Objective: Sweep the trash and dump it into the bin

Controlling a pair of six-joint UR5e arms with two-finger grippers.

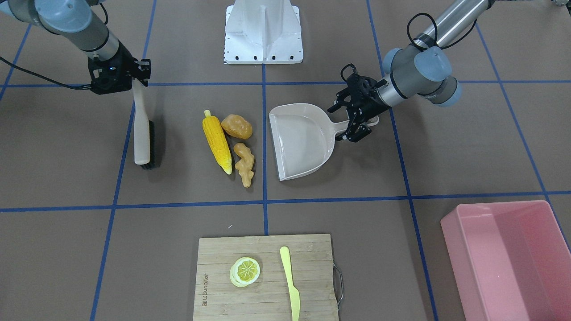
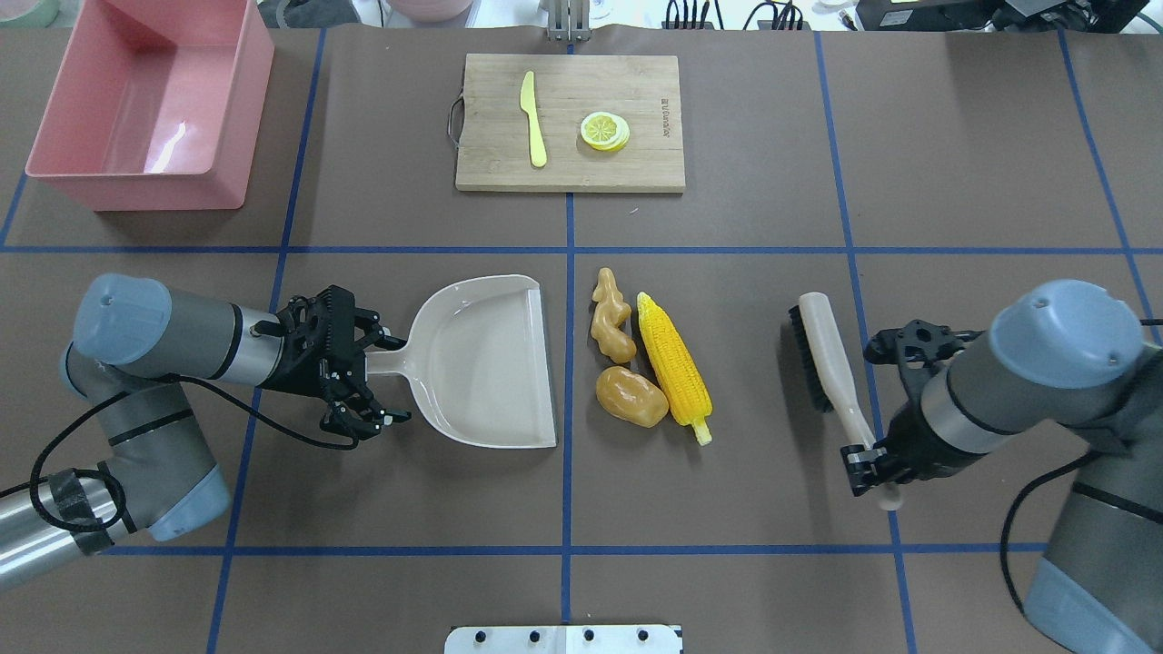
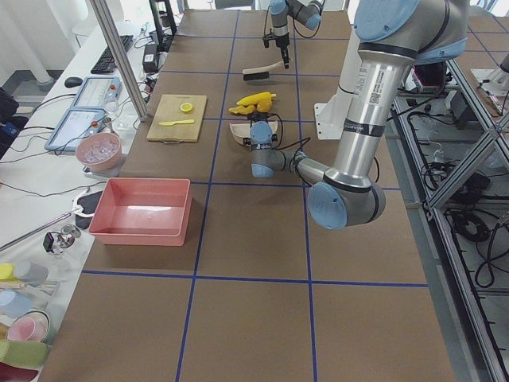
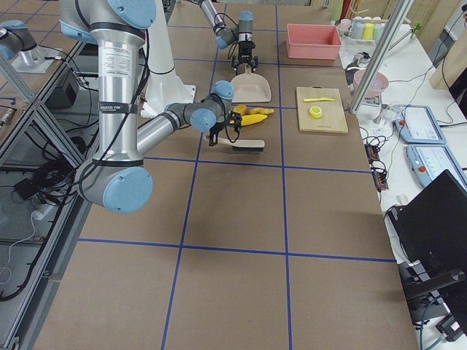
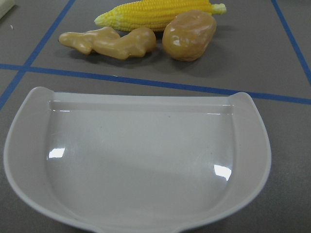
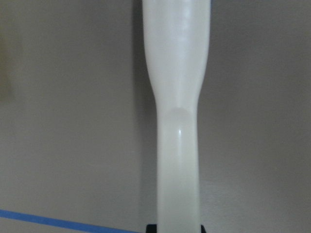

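Observation:
The yellow corn cob (image 1: pixel 217 143), orange-brown potato (image 1: pixel 236 126) and tan ginger root (image 1: pixel 244 162) lie together on the table, just off the open mouth of the beige dustpan (image 1: pixel 301 142). They also show in the left wrist view: corn (image 5: pixel 155 12), potato (image 5: pixel 189 34), ginger (image 5: pixel 109 42). My left gripper (image 2: pixel 386 377) is open with its fingers on either side of the dustpan's handle. My right gripper (image 2: pixel 868 463) is shut on the handle of the brush (image 2: pixel 831 359), whose bristle end rests on the table to the right of the corn. The pink bin (image 2: pixel 136 191) stands at the far left corner.
A wooden cutting board (image 2: pixel 654 154) with a lemon slice (image 2: pixel 604 130) and a yellow knife (image 2: pixel 533 132) lies at the far middle of the table. The white robot base plate (image 1: pixel 263 31) is at the near edge. Blue tape lines cross the table.

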